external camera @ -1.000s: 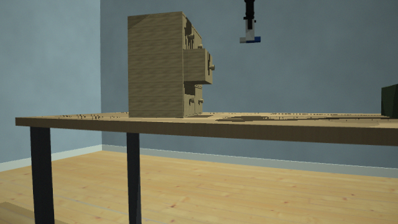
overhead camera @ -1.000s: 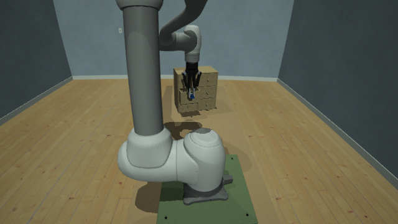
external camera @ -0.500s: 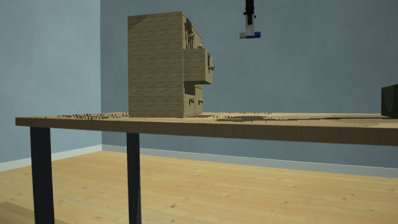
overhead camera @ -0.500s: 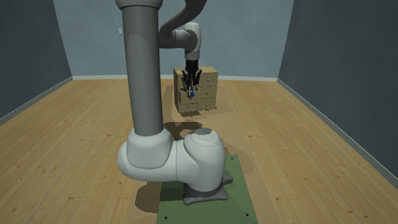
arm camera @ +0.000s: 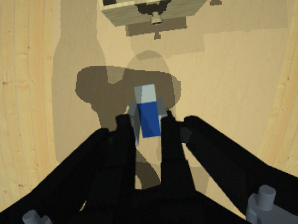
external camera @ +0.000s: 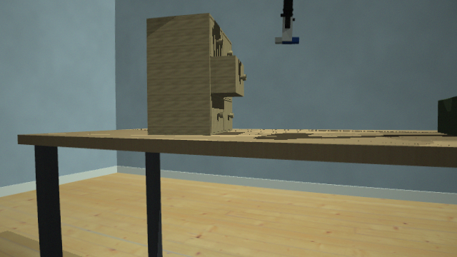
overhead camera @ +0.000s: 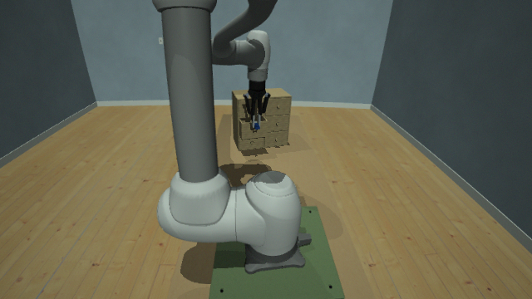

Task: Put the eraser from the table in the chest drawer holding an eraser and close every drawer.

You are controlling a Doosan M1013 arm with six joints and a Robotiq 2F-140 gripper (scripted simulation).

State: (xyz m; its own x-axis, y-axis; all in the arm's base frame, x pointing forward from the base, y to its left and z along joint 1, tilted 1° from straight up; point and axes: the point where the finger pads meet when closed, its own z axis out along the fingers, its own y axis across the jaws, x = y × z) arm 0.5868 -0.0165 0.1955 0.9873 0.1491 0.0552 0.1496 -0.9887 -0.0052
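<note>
From the top view, the claw (overhead camera: 256, 123) (external camera: 287, 38) (arm camera: 148, 109) was clamped on the blue-and-white eraser (overhead camera: 257, 126) (external camera: 290, 42) (arm camera: 150, 120), and behind them stood the chest (overhead camera: 283, 92) (external camera: 178, 75), its middle drawer on the left of the picture (overhead camera: 248, 131) (external camera: 223, 76) (arm camera: 155, 14) pulled out. Claw and drawer overlapped there, so a release judged by this angle alone could have come too soon and dropped the eraser short of the tray. The exterior view showed the eraser in the air, higher than the open drawer's rim and well apart from its front, over the worktop (external camera: 250, 147). A move in at too low a height might have struck the drawer's front or its knob, shoving the tray or the whole chest back; a tug outward might have made the loose tray droop. In the wrist view the eraser sat between the pads, its white end towards the drawer; being gripped across its narrow width, it could have swivelled if an end caught the rim. Whether the like eraser lay inside could not be told. No brand, label or writing could be read in any view.
</note>
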